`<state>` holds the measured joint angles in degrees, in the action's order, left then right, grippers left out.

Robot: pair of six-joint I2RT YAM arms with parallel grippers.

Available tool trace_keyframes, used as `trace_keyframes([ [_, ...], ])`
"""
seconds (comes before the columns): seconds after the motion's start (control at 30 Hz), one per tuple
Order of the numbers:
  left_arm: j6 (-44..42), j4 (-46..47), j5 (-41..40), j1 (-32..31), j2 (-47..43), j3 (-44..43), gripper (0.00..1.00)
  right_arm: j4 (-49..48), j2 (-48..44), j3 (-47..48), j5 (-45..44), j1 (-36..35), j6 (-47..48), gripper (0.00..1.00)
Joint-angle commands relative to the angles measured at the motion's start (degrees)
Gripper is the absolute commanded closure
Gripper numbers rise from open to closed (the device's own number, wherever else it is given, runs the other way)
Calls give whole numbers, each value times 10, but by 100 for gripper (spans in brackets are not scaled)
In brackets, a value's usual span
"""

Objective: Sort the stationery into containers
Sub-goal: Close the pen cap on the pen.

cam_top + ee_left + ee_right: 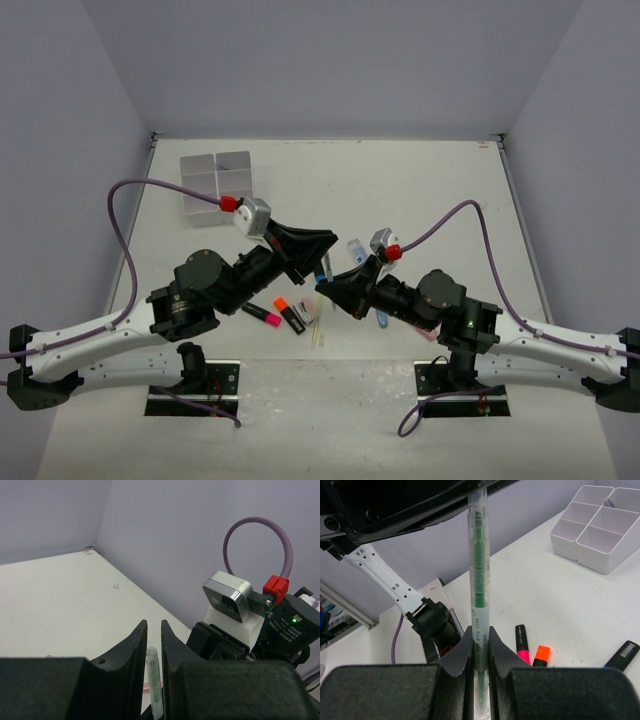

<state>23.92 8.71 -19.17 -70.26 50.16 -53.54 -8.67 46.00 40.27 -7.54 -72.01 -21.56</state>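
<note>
A thin clear plastic pen with a green refill (480,580) is held off the white table (420,190) near its middle, where the two arms meet. The right gripper (480,632) clamps the pen's lower part, its black fingers (457,655) pressed against both sides. The pen's other end sits between the fingers of the left gripper (153,623), which stand narrow. Thin gaps seem to show beside the pen there, so I cannot tell whether that gripper grips it.

On the table below lie a black highlighter with a pink end (522,642) and, just to its right, a black highlighter with an orange end (541,655). The white six-compartment plastic tray (590,560) stands well apart, at the far left of the table.
</note>
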Motion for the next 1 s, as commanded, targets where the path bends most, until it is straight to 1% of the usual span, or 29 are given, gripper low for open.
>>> trace_keyframes([
  [0.0, -7, -15, -5, -2, -10, -4, 83, -6, -9, 16, 6, -2, 0, 100],
  [0.17, 5, -10, 16, -2, -14, 11, 86, 7, -13, 28, 0, -2, 8, 100],
  [0.3, 11, -14, 30, -2, -5, 11, 98, 13, -13, 39, -8, -2, 15, 100],
  [0.37, 16, -16, 36, -2, 0, 10, 100, 14, -12, 47, -10, -2, 22, 100],
  [0.5, 30, -19, 62, -2, 13, 13, 100, 26, -4, 78, -22, -1, 45, 100],
  [0.6, 50, -22, 73, -3, 24, 23, 100, 29, 4, 110, -53, -1, 71, 100],
  [0.7, 73, -17, 83, -3, 32, 48, 100, 41, 19, 162, -68, 8, 106, 100],
  [0.87, 111, 16, 103, -4, 36, 101, 100, 61, 59, 258, -55, 42, 125, 100],
  [0.97, 128, 33, 103, -8, 37, 128, 100, 79, 76, 306, -28, 72, 124, 100],
])
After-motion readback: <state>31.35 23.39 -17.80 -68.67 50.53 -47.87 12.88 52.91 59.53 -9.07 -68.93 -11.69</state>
